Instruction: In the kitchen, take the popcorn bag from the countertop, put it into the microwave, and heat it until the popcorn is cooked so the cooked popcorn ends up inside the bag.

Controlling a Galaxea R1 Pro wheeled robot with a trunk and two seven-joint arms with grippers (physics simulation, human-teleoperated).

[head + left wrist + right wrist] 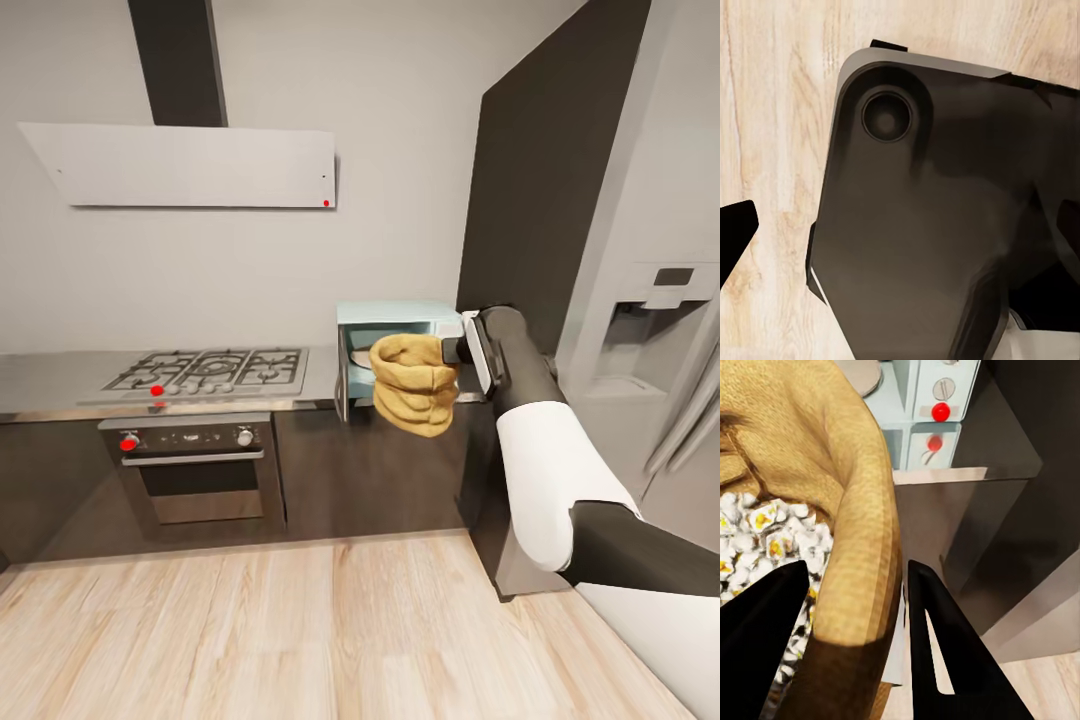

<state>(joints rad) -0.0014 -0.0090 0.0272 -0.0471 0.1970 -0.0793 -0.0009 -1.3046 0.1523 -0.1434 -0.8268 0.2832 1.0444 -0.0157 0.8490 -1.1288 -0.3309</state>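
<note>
The tan-yellow popcorn bag (pixel 412 385) hangs in the air just in front of the pale mint microwave (pixel 395 318), whose door stands open to the left with a plate inside. My right gripper (pixel 452 352) is shut on the bag's rolled rim from the right. In the right wrist view the two black fingers (pixel 945 645) pinch the rim of the bag (pixel 862 510), and white popped popcorn (pixel 772 540) fills the inside. The microwave's dial and red button (pixel 940 411) lie beyond. One black finger (pixel 735 232) of my left gripper shows over the wood floor.
The grey countertop (pixel 60 375) runs left with a gas hob (pixel 210 370) and a built-in black oven (pixel 195 470) under it. A dark tall panel (pixel 540 180) and a steel fridge (pixel 660 330) stand right of the microwave. The robot's dark base (pixel 930 225) sits below the left wrist.
</note>
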